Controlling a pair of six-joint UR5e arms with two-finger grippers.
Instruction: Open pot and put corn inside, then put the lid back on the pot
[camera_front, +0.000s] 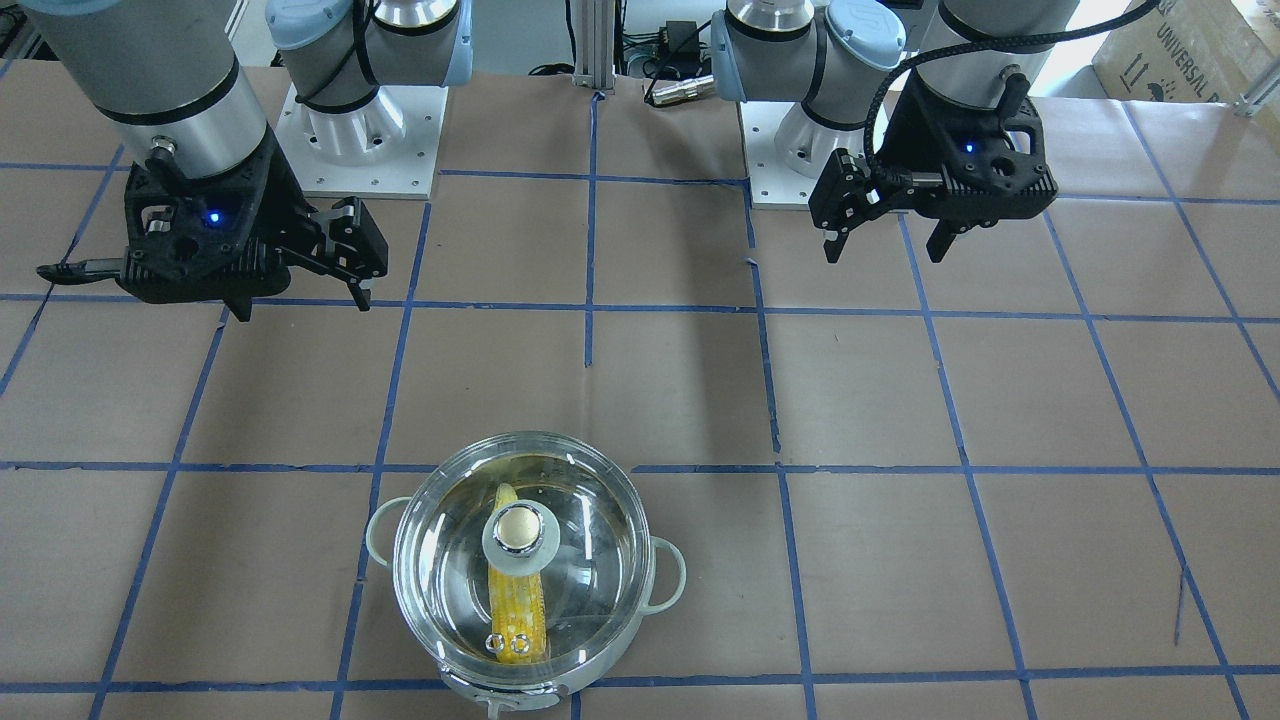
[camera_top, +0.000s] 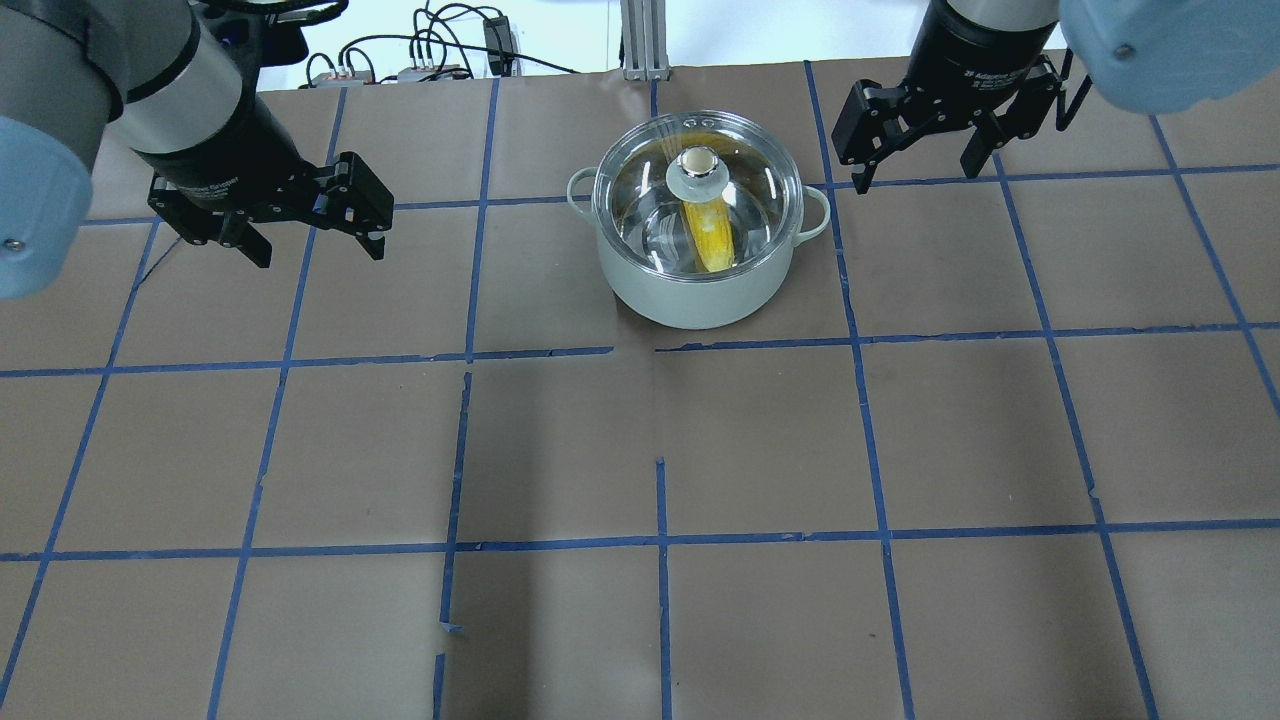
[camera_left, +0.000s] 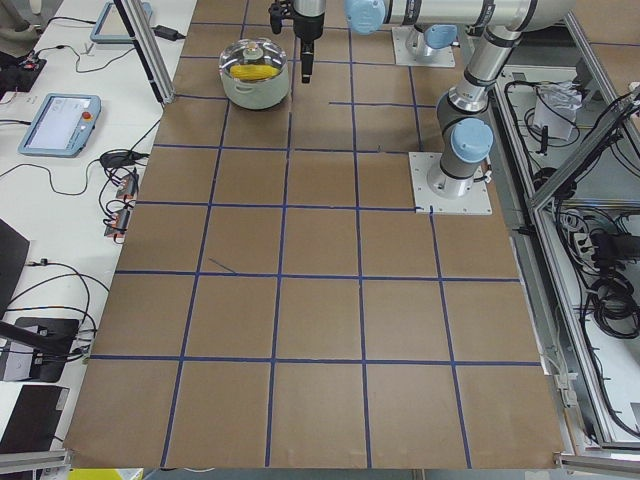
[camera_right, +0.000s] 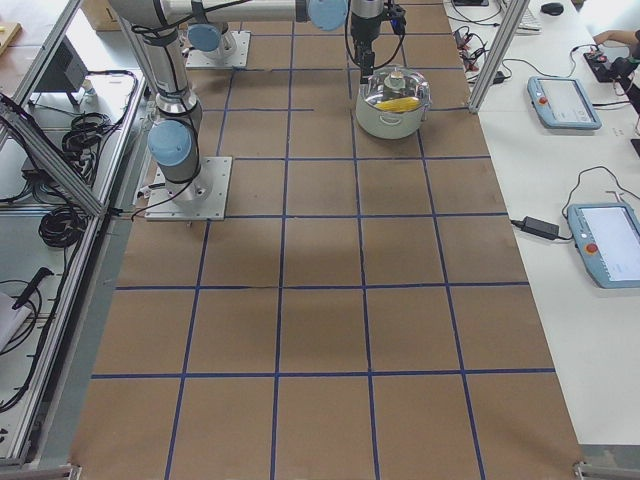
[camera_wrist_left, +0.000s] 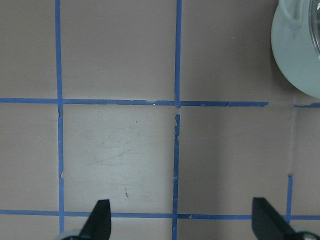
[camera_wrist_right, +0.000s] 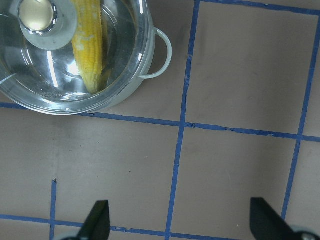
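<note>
Corn (camera_top: 712, 235) lies inside the pot (camera_top: 690, 298), with the lid (camera_top: 640, 200) seated on the rim. The pot stands on the surface (camera_top: 560, 450). Left claw (camera_top: 320, 250) and right claw (camera_top: 915, 178) hang spread wide and empty, one either side of the pot, neither touching it.

We see only a cut-off edge of the round pale grey-green pot (camera_wrist_left: 300, 55) from the left wrist; on that pot, the pale collar of the clear glass lid (camera_front: 590, 560) hides the middle of the yellow corn ear (camera_front: 520, 612).
</note>
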